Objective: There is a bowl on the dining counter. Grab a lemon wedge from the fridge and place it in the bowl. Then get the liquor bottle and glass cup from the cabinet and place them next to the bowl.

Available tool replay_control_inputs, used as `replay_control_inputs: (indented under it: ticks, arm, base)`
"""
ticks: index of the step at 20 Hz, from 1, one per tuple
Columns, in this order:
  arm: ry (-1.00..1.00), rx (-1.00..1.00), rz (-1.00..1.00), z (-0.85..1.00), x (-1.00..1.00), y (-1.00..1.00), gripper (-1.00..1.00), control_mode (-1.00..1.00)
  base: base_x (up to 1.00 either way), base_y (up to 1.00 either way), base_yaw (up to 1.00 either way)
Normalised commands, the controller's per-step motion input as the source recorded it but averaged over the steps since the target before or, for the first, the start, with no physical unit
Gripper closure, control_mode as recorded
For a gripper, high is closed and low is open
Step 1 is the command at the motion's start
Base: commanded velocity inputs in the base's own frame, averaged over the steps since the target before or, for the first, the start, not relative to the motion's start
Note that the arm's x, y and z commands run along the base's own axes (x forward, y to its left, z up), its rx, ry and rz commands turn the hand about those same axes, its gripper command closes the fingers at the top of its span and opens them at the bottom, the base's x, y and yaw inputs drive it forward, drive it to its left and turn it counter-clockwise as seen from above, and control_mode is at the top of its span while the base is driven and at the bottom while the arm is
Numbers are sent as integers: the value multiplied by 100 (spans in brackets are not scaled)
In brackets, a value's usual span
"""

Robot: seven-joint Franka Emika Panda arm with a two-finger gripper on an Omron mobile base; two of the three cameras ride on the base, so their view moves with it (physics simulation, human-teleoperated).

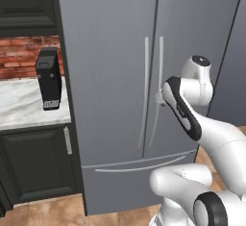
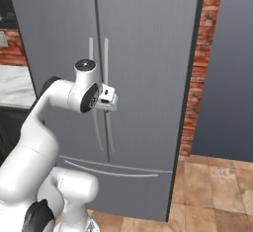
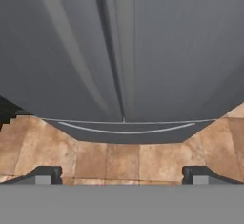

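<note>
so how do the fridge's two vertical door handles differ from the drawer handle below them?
The vertical door handles stand upright as a close pair flanking the door seam; the drawer handle is single and runs horizontally. The door handles sit by the claw; the drawer handle lies well below it. All are long, thin, curved grey bars on the closed fridge.

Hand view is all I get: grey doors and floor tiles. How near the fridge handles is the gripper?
Observer: The gripper is right at the two long handles, about mid-height on the fridge.
Operator: Are the doors shut?
Observer: Yes, both doors sit flush, and so does the drawer below.
Operator: Anything beside the fridge?
Observer: A marble worktop on its left holds a black box-like appliance in front of a brick wall.
</note>
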Motion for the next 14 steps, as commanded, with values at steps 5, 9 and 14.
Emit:
replay_control_inputs:
  ticks: [5, 9, 14]
  arm:
    - [-8, 5, 0, 0, 82, 16, -100, -100]
    - [-4, 5, 0, 0, 64, -2, -100, -100]
    - [-13, 2, 0, -2, 16, -22, -100, -100]
  base:
    - [0, 0, 0]
    - [0, 0, 0]
    - [0, 0, 0]
